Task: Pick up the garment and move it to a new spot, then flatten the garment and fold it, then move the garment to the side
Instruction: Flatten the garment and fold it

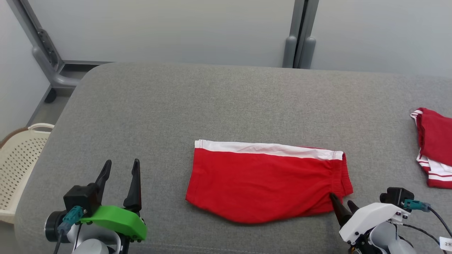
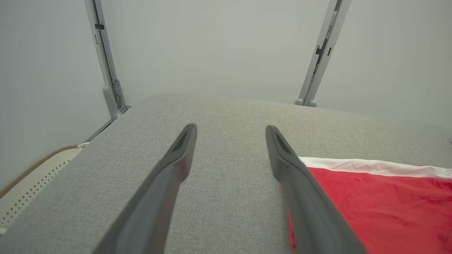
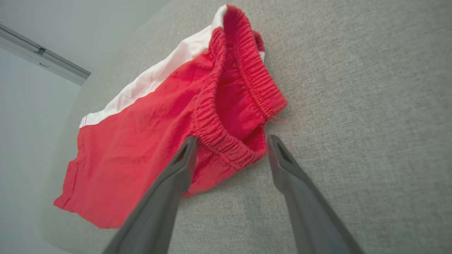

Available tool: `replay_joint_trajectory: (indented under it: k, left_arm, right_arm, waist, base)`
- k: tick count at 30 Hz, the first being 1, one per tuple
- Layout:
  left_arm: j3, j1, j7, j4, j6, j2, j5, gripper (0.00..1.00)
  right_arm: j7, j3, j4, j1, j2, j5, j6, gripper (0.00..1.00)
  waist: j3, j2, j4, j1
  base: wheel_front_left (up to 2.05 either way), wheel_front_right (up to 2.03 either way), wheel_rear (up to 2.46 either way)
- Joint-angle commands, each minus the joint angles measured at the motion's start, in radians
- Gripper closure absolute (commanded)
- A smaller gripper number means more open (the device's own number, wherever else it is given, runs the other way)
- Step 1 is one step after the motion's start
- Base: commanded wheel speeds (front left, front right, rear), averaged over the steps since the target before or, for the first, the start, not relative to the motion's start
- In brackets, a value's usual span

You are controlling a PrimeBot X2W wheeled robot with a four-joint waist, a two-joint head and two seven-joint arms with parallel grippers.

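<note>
Grey padded table (image 1: pixel 141 106): red shorts (image 1: pixel 261 183) lie flat, centre. R gripper (image 1: pixel 340 199) fully open, empty, jaws straddling waistband end (image 3: pixel 233 155). L gripper (image 1: pixel 122 161) open, empty, apart. Seat both layers deep btwn jaws before closing; lift low.

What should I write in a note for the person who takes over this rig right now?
Left gripper: open, holds nothing, above the grey table, left of the red shorts.
Right gripper: open, at the near right corner of the shorts, by the elastic waistband; not closed on it.
Shorts: flat in the middle of the table, white band on the far edge.
Done: the shorts lie flat and look folded once.
Left: any further fold, then moving them to the side, probably toward the other red and white garment at the table's right edge.
</note>
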Motion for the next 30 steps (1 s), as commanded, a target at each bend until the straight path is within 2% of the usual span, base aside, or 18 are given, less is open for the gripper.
replay_joint_trajectory:
  k: [1, 5, 12, 13, 14, 16, 18, 19, 25, 30]
  left_arm:
    - [0.002, 0.009, -0.003, 0.001, -0.005, -0.003, 0.013, 0.0]
    - [0.003, -0.001, -0.003, 0.002, -0.008, -0.009, 0.02, 0.0]
    - [0.014, -0.001, -0.003, -0.002, -0.009, -0.014, 0.026, 0.0]
    - [0.016, 0.002, -0.003, -0.004, -0.01, -0.015, 0.027, 0.0]
    - [0.019, 0.003, -0.003, -0.005, -0.009, -0.015, 0.028, 0.0]
    - [0.026, 0.006, -0.003, -0.007, -0.008, -0.017, 0.03, 0.0]
    - [0.03, 0.008, -0.003, -0.008, -0.006, -0.018, 0.033, 0.0]
    - [0.032, 0.009, -0.003, -0.009, -0.007, -0.019, 0.034, 0.0]
    - [0.028, 0.009, -0.003, -0.004, -0.014, -0.028, 0.043, 0.0]
    - [0.032, 0.01, -0.003, -0.005, -0.016, -0.035, 0.045, 0.0]
  right_arm:
    - [-0.016, -0.002, 0.024, -0.022, -0.002, 0.012, 0.0, 0.0]
    - [-0.056, -0.014, 0.139, -0.083, -0.002, 0.072, 0.0, 0.0]
    - [-0.113, -0.031, 0.267, -0.156, -0.003, 0.148, 0.0, 0.0]
    - [-0.119, -0.028, 0.279, -0.164, -0.002, 0.157, 0.0, 0.19]
    - [-0.125, -0.026, 0.289, -0.17, -0.002, 0.164, 0.0, 0.55]
    - [-0.139, -0.019, 0.301, -0.183, -0.002, 0.167, 0.0, 0.68]
    - [-0.16, -0.017, 0.308, -0.191, -0.004, 0.156, 0.0, 0.94]
    - [-0.168, -0.015, 0.31, -0.193, -0.007, 0.152, 0.0, 1.0]
    - [-0.195, -0.001, 0.273, -0.168, -0.036, 0.162, 0.0, 1.0]
    - [-0.213, -0.029, 0.226, -0.132, -0.077, 0.181, 0.0, 1.0]
  waist:
    - [0.008, 0.0, 0.013, 0.0]
    - [0.022, 0.0, 0.043, 0.0]
    - [0.036, 0.0, 0.068, 0.0]
    - [0.038, 0.0, 0.069, 0.0]
    - [0.041, 0.0, 0.069, 0.0]
    - [0.046, 0.0, 0.068, 0.0]
    - [0.051, 0.0, 0.066, 0.0]
    - [0.052, 0.0, 0.065, 0.0]
    - [0.053, 0.0, 0.05, 0.0]
    - [0.048, 0.0, 0.028, 0.0]
  base:
    - [0.0, 0.0, 0.0]
    - [0.0, 0.0, 0.0]
    - [0.0, 0.0, 0.0]
    - [0.0, 0.0, 0.0]
    - [0.0, 0.0, 0.0]
    - [0.0, 0.0, 0.0]
    - [0.0, 0.0, 0.0]
    - [0.0, 0.0, 0.0]
    - [0.0, 0.0, 0.0]
    - [0.0, 0.0, 0.0]
